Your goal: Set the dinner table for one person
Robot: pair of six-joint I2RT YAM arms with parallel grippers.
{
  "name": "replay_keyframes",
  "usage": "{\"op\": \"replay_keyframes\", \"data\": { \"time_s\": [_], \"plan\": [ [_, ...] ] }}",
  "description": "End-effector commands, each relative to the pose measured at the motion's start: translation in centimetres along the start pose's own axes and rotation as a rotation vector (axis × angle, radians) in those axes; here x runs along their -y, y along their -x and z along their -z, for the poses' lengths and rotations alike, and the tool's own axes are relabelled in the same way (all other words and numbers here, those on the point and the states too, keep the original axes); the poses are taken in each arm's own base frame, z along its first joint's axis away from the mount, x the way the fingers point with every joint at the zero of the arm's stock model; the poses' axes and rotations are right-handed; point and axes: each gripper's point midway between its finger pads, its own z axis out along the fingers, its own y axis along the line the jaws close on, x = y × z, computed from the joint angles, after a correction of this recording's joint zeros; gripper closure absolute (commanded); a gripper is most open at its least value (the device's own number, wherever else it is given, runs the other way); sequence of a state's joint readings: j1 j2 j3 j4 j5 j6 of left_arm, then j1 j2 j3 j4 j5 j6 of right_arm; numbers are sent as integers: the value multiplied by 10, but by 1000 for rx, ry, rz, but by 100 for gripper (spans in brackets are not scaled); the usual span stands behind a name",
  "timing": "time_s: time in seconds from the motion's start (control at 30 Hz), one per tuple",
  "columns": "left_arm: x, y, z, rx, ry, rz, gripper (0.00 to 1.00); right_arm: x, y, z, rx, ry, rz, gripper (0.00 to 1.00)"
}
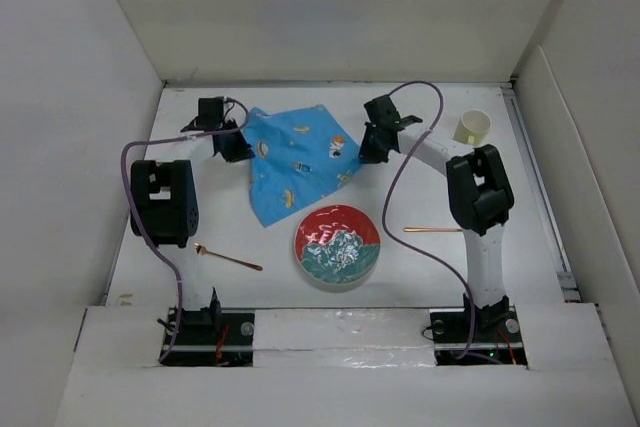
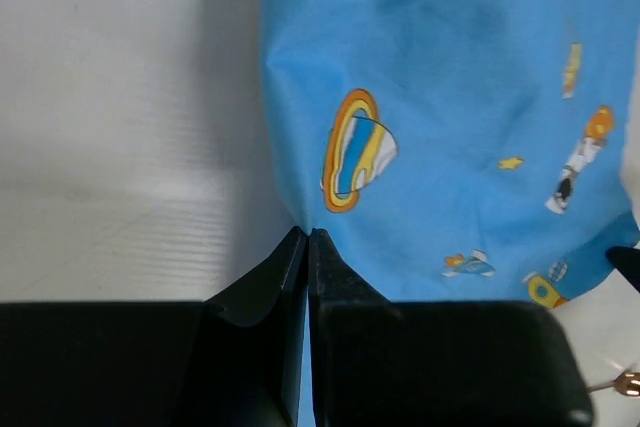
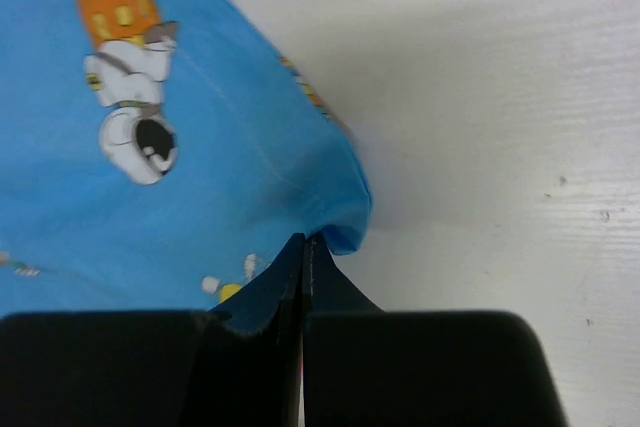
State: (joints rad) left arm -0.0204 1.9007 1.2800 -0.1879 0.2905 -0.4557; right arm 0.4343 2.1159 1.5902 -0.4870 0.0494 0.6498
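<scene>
A blue cloth mat (image 1: pixel 296 162) printed with planets and astronauts lies crumpled at the back middle of the white dinner table (image 1: pixel 240 237). My left gripper (image 1: pixel 238 147) is shut on the mat's left edge (image 2: pixel 330 127). My right gripper (image 1: pixel 366 152) is shut on the mat's right corner (image 3: pixel 200 147). A red and teal bowl (image 1: pixel 337 246) stands in front of the mat. A copper fork (image 1: pixel 228 258) lies at the front left. A copper stick-like utensil (image 1: pixel 432 230) lies at the right.
A pale yellow cup (image 1: pixel 472 128) stands at the back right. White wall panels (image 1: pixel 330 7) edge the table at the back and both sides. Purple cables loop over both arms.
</scene>
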Motion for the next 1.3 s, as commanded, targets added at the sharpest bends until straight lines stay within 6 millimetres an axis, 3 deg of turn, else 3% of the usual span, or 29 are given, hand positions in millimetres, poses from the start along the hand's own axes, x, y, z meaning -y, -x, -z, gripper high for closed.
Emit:
{"op": "replay_keyframes", "data": {
  "time_s": [0.0,0.03,0.07,0.1,0.13,0.17,0.2,0.3,0.33,0.4,0.43,0.47,0.5,0.6,0.63,0.67,0.77,0.83,0.87,0.9,1.0,1.03,1.07,1.1,1.13,1.17,1.2,1.23,1.27],
  "plan": [
    [62,66,58,197,-149,-63,100,-79,67,55,200,233,43,100],
    [73,77,78,237,-167,-79,100,-105,93,90,276,296,64,100],
    [90,98,104,302,-188,-97,100,-122,103,112,290,366,80,100],
    [93,103,120,323,-172,-100,100,-140,111,136,325,420,103,100],
    [104,113,148,381,-188,-112,100,-159,135,177,403,487,124,100],
    [124,132,196,483,-219,-130,100,-185,144,230,465,580,155,100],
    [120,131,195,480,-200,-123,100,-186,143,231,458,591,159,100],
    [135,140,272,618,-218,-114,100,-198,162,309,539,691,177,100],
    [138,139,283,637,-229,-118,100,-197,161,308,536,688,179,100],
    [140,131,299,656,-252,-108,80,-180,173,311,547,676,158,100],
    [144,125,315,675,-281,-115,71,-169,179,302,543,651,143,100],
    [146,116,315,649,-307,-117,52,-159,183,292,534,632,130,100],
    [151,106,322,642,-333,-129,47,-131,193,258,506,572,97,100],
    [163,84,318,593,-369,-159,31,-83,198,199,438,478,32,100],
    [165,77,316,571,-391,-169,23,-60,211,181,442,442,-12,100],
    [158,68,296,517,-385,-162,18,-48,214,168,430,420,-36,100],
    [125,57,250,444,-256,-155,23,-6,228,119,400,299,-101,100],
    [105,50,226,408,-175,-165,32,4,237,112,400,248,-107,100],
    [90,42,211,378,-125,-160,34,17,239,98,388,207,-113,92],
    [80,37,202,359,-92,-162,36,20,240,98,393,186,-107,68],
    [36,17,172,316,58,-159,41,31,240,111,437,140,-86,41],
    [26,14,167,311,93,-156,44,31,241,116,459,141,-85,38],
    [5,7,156,313,169,-144,51,42,226,106,430,112,-87,37],
    [-3,3,151,306,197,-132,57,32,229,131,478,142,-70,37],
    [-8,0,148,300,215,-118,67,35,222,135,476,140,-64,37],
    [-23,-1,142,313,259,-67,100,38,216,139,488,108,-56,46],
    [-39,0,136,308,296,-13,100,37,195,145,474,97,-39,88],
    [-46,-1,131,297,303,19,100,39,183,147,466,87,-33,100],
    [-48,-1,124,295,288,45,100,38,170,148,455,91,-25,100]
  ]
}}
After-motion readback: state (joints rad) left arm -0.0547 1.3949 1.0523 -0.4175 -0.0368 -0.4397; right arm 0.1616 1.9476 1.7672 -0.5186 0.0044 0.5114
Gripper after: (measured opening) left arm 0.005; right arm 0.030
